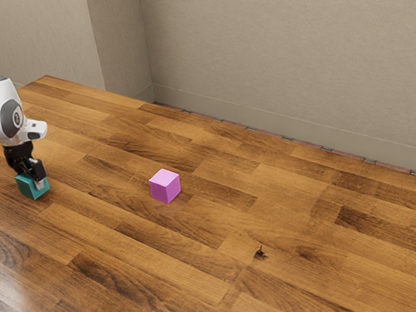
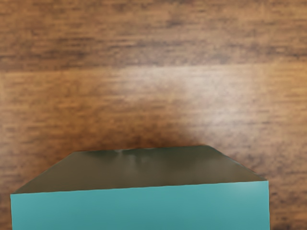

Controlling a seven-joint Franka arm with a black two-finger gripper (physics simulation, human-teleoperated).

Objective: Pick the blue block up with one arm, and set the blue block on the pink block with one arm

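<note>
The blue block (image 2: 139, 206), close under the wrist camera, is pinched in the claw (image 1: 31, 176) at the exterior view's left edge. The pink block (image 1: 165, 185) lies well apart, toward that frame's centre, rightward.

Claw (image 1: 34, 180) tight around teal block (image 1: 28, 187)
</note>
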